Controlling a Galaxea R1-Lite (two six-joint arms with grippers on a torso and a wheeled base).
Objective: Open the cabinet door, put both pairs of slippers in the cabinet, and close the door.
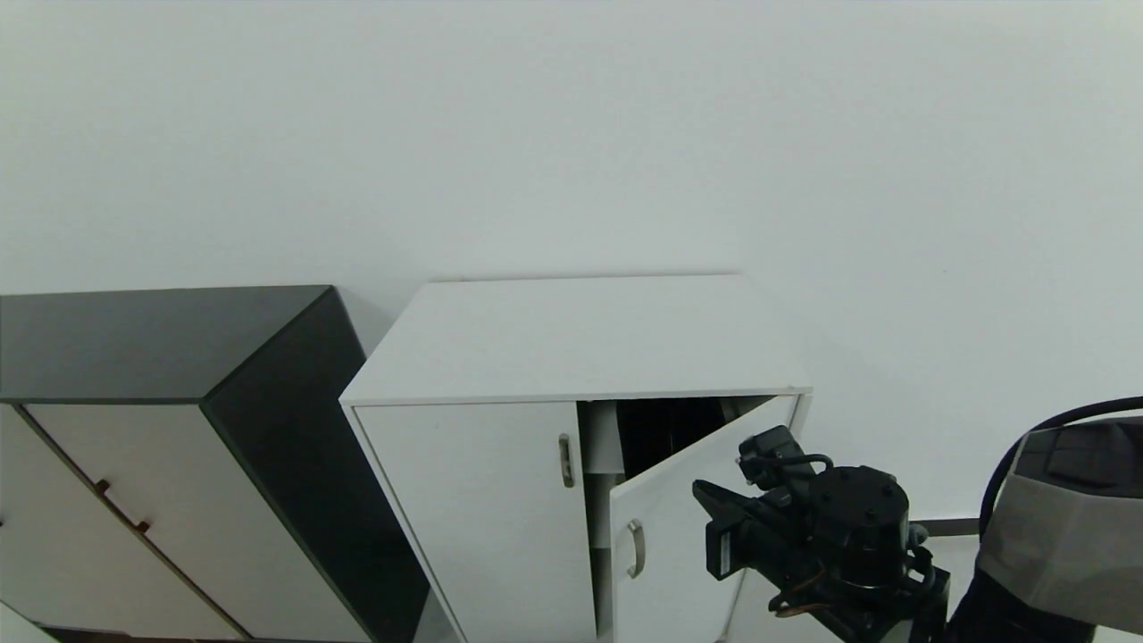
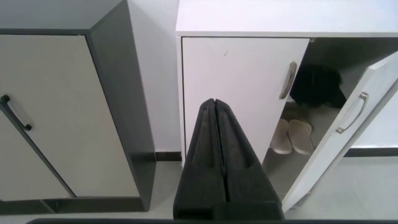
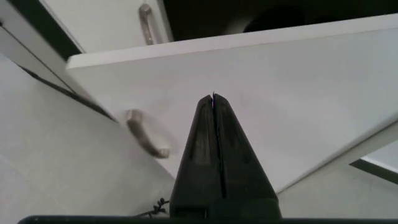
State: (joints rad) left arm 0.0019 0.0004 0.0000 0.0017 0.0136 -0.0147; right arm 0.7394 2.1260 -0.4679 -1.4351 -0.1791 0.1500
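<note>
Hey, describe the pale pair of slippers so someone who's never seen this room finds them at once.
Find the white cabinet beside the dark-sided cabinet; its right door stands ajar. Inside, low down, the pale slippers sit side by side, under a dark shape: they are the only light things in there.
</note>
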